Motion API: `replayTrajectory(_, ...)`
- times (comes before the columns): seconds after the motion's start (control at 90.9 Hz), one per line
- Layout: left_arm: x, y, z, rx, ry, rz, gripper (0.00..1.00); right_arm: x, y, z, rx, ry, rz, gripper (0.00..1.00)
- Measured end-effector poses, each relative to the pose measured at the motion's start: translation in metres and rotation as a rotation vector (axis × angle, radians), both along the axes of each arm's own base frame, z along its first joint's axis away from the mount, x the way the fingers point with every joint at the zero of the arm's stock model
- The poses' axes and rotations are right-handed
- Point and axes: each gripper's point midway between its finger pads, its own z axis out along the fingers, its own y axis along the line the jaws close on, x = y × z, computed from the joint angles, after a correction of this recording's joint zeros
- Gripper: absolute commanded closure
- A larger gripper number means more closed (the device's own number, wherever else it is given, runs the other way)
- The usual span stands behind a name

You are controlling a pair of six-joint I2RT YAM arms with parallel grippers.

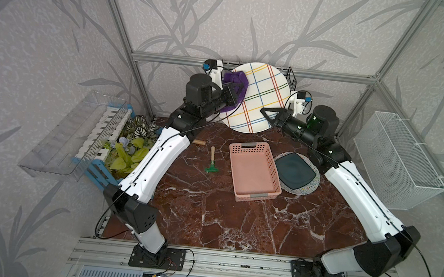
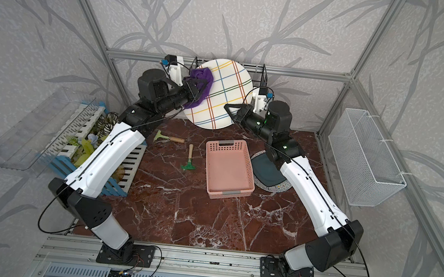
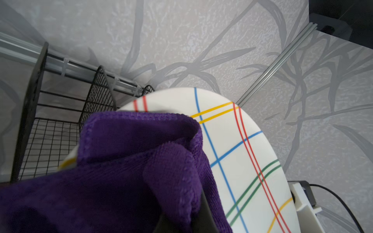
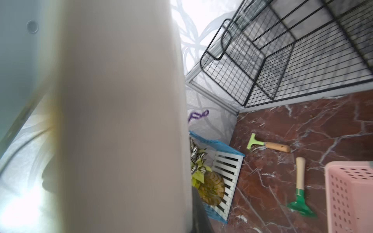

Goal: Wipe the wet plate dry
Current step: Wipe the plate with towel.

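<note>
The round white plate [image 1: 262, 93], glossy and crossed by thin plaid lines in yellow, red, blue and green, stood nearly upright in the air above the rear edge of the red-brown marble-patterned worktop [image 1: 207, 213], in front of a black wire rack [image 1: 291, 79] fixed at the back wall. The right gripper [image 1: 265, 111] was clamped tight on the plate's lower rim, so close to its wrist camera that the plate [image 4: 121, 121] filled that view as a pale blur. The left gripper [image 1: 238, 89] was closed on a bunched purple microfibre cloth [image 1: 234, 78], whose looped weave and stitched hem [image 3: 131, 171] lay pressed against the plate's face [image 3: 242, 141] near its left rim. On the worktop below, a pink perforated plastic basket [image 1: 253, 173] sat near the middle, with a dark teal square plate [image 1: 294, 170] touching its side toward the right edge, lying on a round speckled mat [image 1: 310, 187]. Toward the left edge of the basket, apart from it, lay a small green rake [image 1: 212, 156] with a wooden handle.
</note>
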Motion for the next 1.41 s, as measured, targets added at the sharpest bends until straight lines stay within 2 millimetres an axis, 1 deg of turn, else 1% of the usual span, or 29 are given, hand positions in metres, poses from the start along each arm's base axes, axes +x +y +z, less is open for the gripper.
replayTrajectory(0.066, -0.004, -0.026, 0.005, 0.017, -0.033, -0.057, 1.00, 0.000, 0.002, 0.000, 0.016, 0.023, 0.026, 1.00)
replayTrajectory(0.132, -0.014, -0.051, 0.000, 0.036, -0.038, -0.116, 1.00, 0.004, -0.001, -0.003, 0.035, 0.059, 0.037, 1.00)
replayTrajectory(0.198, -0.022, -0.063, -0.011, 0.036, -0.015, -0.173, 1.00, 0.014, -0.012, -0.004, 0.049, 0.084, 0.017, 1.00)
replayTrajectory(0.231, -0.026, -0.064, -0.016, 0.016, 0.004, -0.198, 1.00, 0.020, -0.020, -0.006, 0.052, 0.091, -0.006, 1.00)
replayTrajectory(0.242, -0.028, -0.063, -0.015, -0.005, 0.010, -0.209, 1.00, 0.023, -0.024, -0.006, 0.054, 0.094, -0.016, 1.00)
replayTrajectory(0.264, -0.030, -0.060, -0.020, -0.026, 0.027, -0.220, 1.00, 0.026, -0.030, -0.007, 0.059, 0.098, -0.032, 1.00)
replayTrajectory(0.297, -0.032, -0.048, -0.026, -0.081, 0.052, -0.230, 1.00, 0.033, -0.040, -0.007, 0.071, 0.100, -0.062, 1.00)
replayTrajectory(0.33, -0.034, -0.032, -0.027, -0.151, 0.067, -0.227, 1.00, 0.039, -0.054, -0.010, 0.078, 0.100, -0.098, 1.00)
replayTrajectory(0.396, -0.033, 0.010, -0.032, -0.307, 0.113, -0.190, 1.00, 0.047, -0.082, -0.009, 0.138, 0.111, -0.163, 1.00)
replayTrajectory(0.451, -0.030, 0.040, -0.030, -0.430, 0.129, -0.158, 1.00, 0.047, -0.107, 0.001, 0.204, 0.091, -0.218, 1.00)
replayTrajectory(0.484, -0.028, 0.052, -0.028, -0.496, 0.133, -0.148, 1.00, 0.045, -0.121, 0.010, 0.246, 0.070, -0.249, 1.00)
replayTrajectory(0.528, -0.030, 0.059, -0.022, -0.581, 0.134, -0.159, 1.00, 0.039, -0.133, 0.026, 0.302, 0.032, -0.273, 1.00)
replayTrajectory(0.561, -0.033, 0.059, -0.016, -0.642, 0.137, -0.185, 1.00, 0.032, -0.136, 0.039, 0.338, -0.001, -0.269, 1.00)
replayTrajectory(0.594, -0.038, 0.055, -0.008, -0.706, 0.141, -0.226, 1.00, 0.022, -0.134, 0.053, 0.373, -0.035, -0.251, 1.00)
replayTrajectory(0.66, -0.050, 0.046, 0.011, -0.817, 0.132, -0.318, 1.00, -0.004, -0.120, 0.080, 0.430, -0.102, -0.175, 1.00)
replayTrajectory(0.704, -0.056, 0.041, 0.024, -0.884, 0.128, -0.378, 1.00, -0.020, -0.109, 0.092, 0.453, -0.135, -0.126, 1.00)
replayTrajectory(0.759, -0.062, 0.035, 0.043, -0.966, 0.116, -0.457, 1.00, -0.037, -0.094, 0.101, 0.472, -0.161, -0.066, 1.00)
replayTrajectory(0.814, -0.068, 0.029, 0.062, -1.043, 0.102, -0.537, 1.00, -0.049, -0.081, 0.103, 0.483, -0.170, -0.016, 1.00)
replayTrajectory(0.858, -0.074, 0.025, 0.075, -1.094, 0.093, -0.593, 1.00, -0.054, -0.071, 0.101, 0.488, -0.166, 0.014, 1.00)
replayTrajectory(0.979, -0.093, 0.021, 0.107, -1.219, 0.064, -0.718, 1.00, -0.055, -0.043, 0.083, 0.493, -0.120, 0.076, 1.00)
replayTrajectory(1.045, -0.098, 0.024, 0.114, -1.285, 0.063, -0.741, 1.00, -0.059, -0.034, 0.087, 0.525, -0.143, 0.094, 1.00)
replayTrajectory(1.1, -0.103, 0.026, 0.118, -1.322, 0.063, -0.763, 1.00, -0.068, -0.025, 0.091, 0.543, -0.156, 0.117, 1.00)
replayTrajectory(1.177, -0.114, 0.020, 0.122, -1.357, 0.079, -0.807, 1.00, -0.079, -0.009, 0.092, 0.548, -0.171, 0.161, 1.00)
replayTrajectory(1.243, -0.122, 0.010, 0.120, -1.374, 0.115, -0.833, 1.00, -0.086, 0.004, 0.098, 0.554, -0.197, 0.194, 1.00)
replayTrajectory(1.32, -0.133, -0.001, 0.111, -1.384, 0.171, -0.847, 1.00, -0.082, 0.009, 0.111, 0.570, -0.235, 0.191, 1.00)
replayTrajectory(1.364, -0.138, -0.006, 0.103, -1.385, 0.203, -0.841, 1.00, -0.076, 0.007, 0.119, 0.578, -0.257, 0.170, 1.00)
replayTrajectory(1.408, -0.140, -0.004, 0.096, -1.389, 0.221, -0.822, 1.00, -0.067, 0.002, 0.124, 0.582, -0.267, 0.145, 1.00)
